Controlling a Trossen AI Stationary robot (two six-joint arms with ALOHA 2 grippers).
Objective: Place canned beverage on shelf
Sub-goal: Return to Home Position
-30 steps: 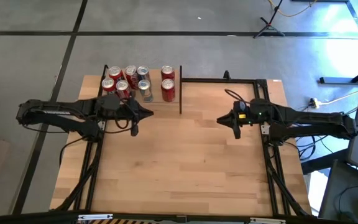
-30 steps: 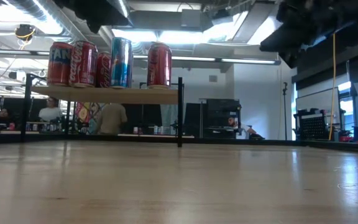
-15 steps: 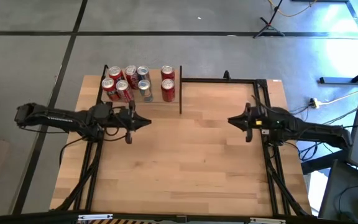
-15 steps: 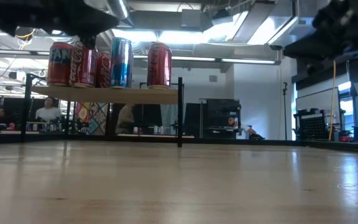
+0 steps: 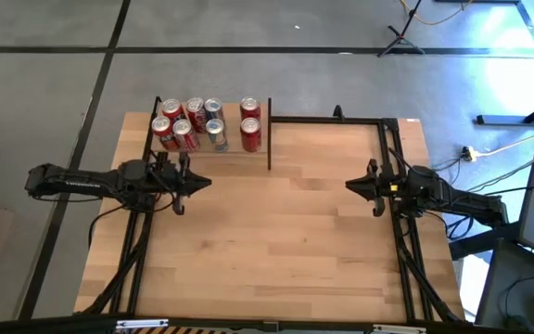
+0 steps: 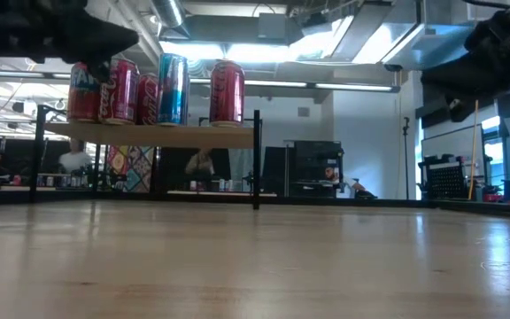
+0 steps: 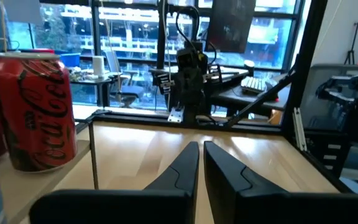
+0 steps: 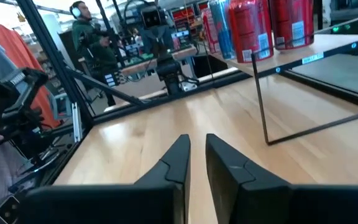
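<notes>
The shelf, a light-wood board on thin black posts, stands at the table's far left and bears several upright cans, red and silver-blue; they also show in the low view. A red Coca-Cola can stands close by in the left wrist view. My left gripper is shut and empty, just near of the shelf over the table's left side. My right gripper is shut and empty over the table's right side, its fingers pointing toward the left arm.
A bare black metal frame runs along the far right of the table beside the shelf's right post. The wooden tabletop lies bare between and near of the arms. People sit in the room beyond the table.
Both arms have drawn back from the table's middle: my left gripper toward the left edge and a little nearer, my right gripper toward the right edge. Both stay shut and empty. The cans on the shelf have not moved.
</notes>
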